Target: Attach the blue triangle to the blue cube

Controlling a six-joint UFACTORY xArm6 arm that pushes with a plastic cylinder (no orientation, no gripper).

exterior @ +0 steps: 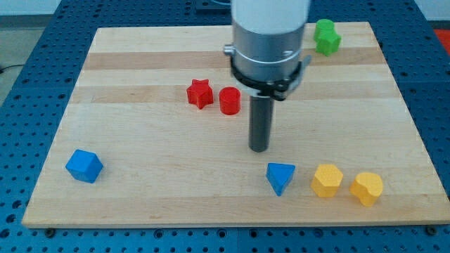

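The blue triangle [280, 176] lies near the view's bottom, right of centre. The blue cube [84, 166] sits far off at the view's lower left. My tip [259, 148] stands on the board just above and a little left of the blue triangle, with a small gap between them. The rod hangs from the grey arm body [268, 42] at the view's top centre.
A red star [200, 93] and a red cylinder [229, 100] sit left of the rod. Two yellow blocks [327, 180] [367, 187] lie right of the blue triangle. A green block [326, 36] is at the top right. The board's edge [232, 223] runs along the bottom.
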